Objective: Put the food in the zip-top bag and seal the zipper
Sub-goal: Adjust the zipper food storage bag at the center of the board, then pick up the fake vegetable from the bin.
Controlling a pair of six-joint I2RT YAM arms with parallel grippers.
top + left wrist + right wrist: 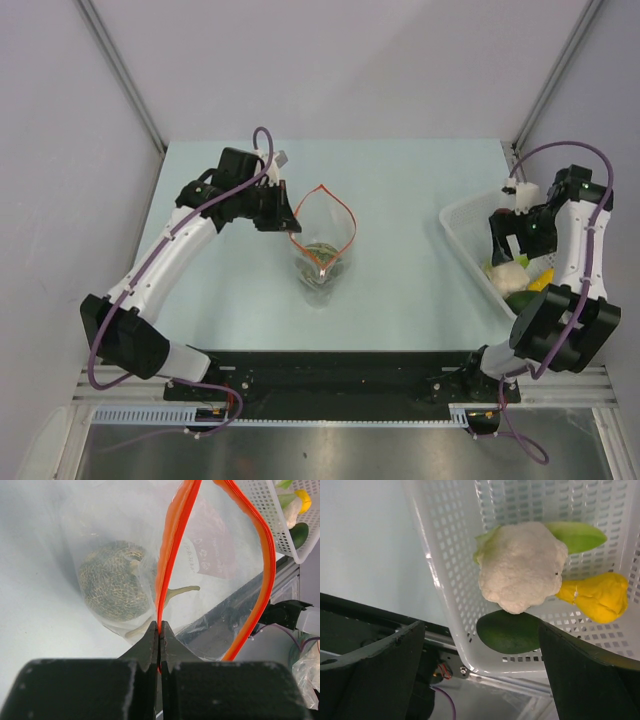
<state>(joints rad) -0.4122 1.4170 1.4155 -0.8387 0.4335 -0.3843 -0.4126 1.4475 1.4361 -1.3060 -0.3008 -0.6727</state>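
- The zip-top bag [320,285] is seen near the middle of the table [410,180], its mouth spread into a wide loop.
- The zipper [341,205] is traced as an orange-red strip around that mouth; the two sides are held apart and meet at a point toward 12 o'clock.
- The left gripper [283,215] is placed at 10 o'clock of the bag. In the left wrist view its jaws [159,630] are clenched flat on the zipper [172,535], pinched at one side of the mouth.
- One piece of food, a netted dark green piece [112,587] with a pale stem, is lying inside the bag, on its bottom.
- A white perforated basket [458,222] is set at the 3 o'clock edge of the table, well apart from the bag.
- The right gripper [508,238] is hung over the basket. In the right wrist view its fingers [480,635] are spread wide, with nothing grasped between them.
- In the basket, a pale cream piece [522,572] is seen resting against the basket wall [445,580].
- A smooth dark green piece [507,630] is touching the cream piece at its 6 o'clock.
- A yellow piece [597,595] is lying at 4 o'clock of the cream piece, just beside it.
- A lime green piece [577,535] is found at its 2 o'clock, partly hidden behind it.
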